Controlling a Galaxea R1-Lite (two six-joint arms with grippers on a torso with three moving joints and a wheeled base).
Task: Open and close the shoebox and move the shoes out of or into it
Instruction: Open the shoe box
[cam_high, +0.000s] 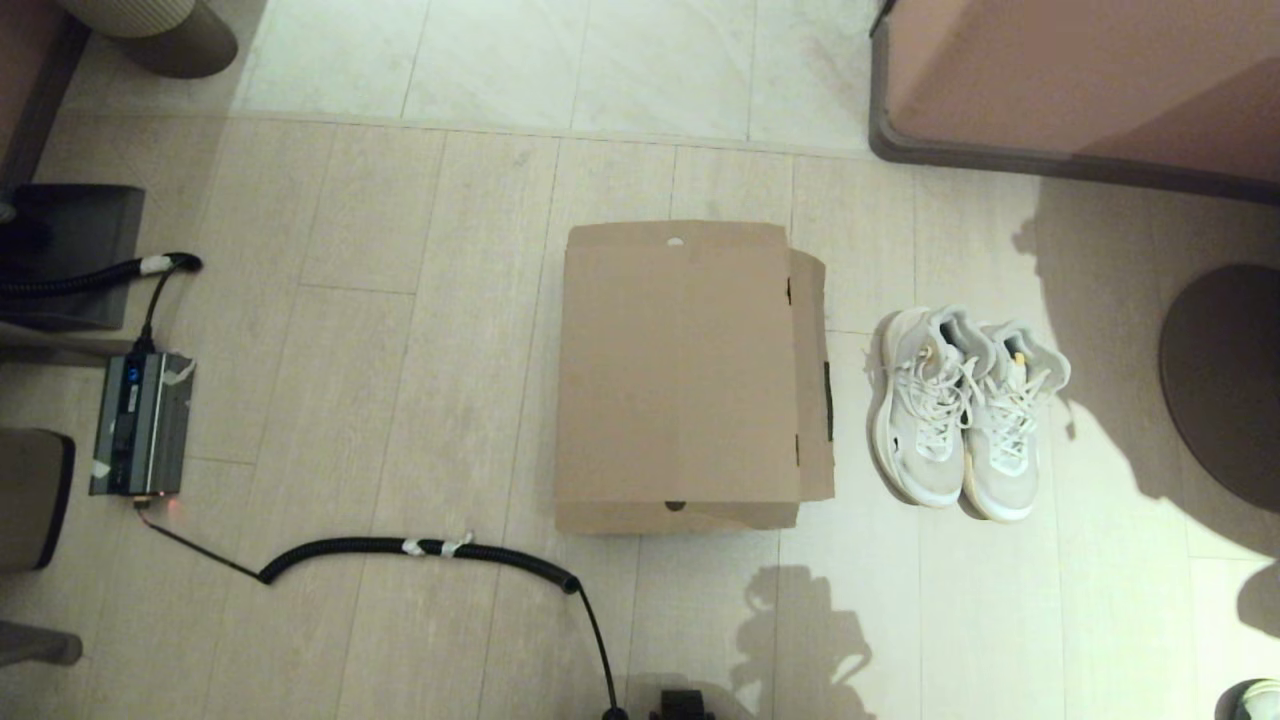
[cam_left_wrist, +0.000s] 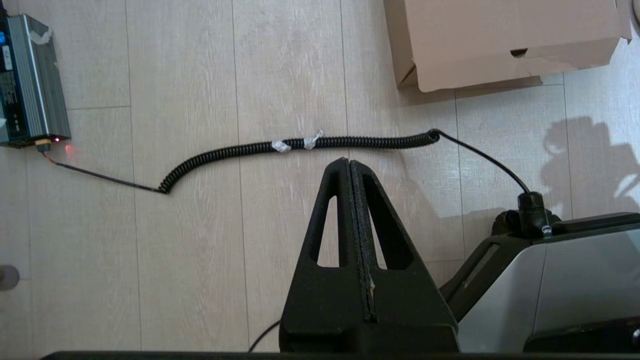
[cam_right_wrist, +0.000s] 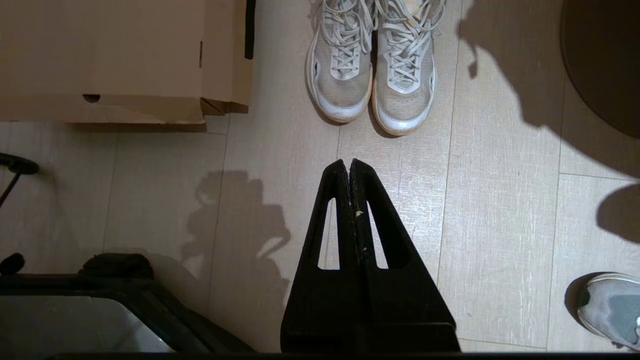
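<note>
Pretty much nothing done yet imo; the shoebox (cam_high: 680, 375) sits lid-down on the floor (cam_high: 420, 400), the shoes (cam_high: 965, 415) are paired up just right of the shoebox, toes toward the robot; left gripper (cam_left_wrist: 350, 162) and right gripper (cam_right_wrist: 349, 162) hang near the base, jaws pressed together, empty; pale wood-look planks, coiled cable (cam_high: 420, 548) left-front of the shoebox.

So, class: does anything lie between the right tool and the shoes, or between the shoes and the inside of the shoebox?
Only bare floor separates the right tool from the shoes. The shoebox lid lies shut, blocking the way inside.
</note>
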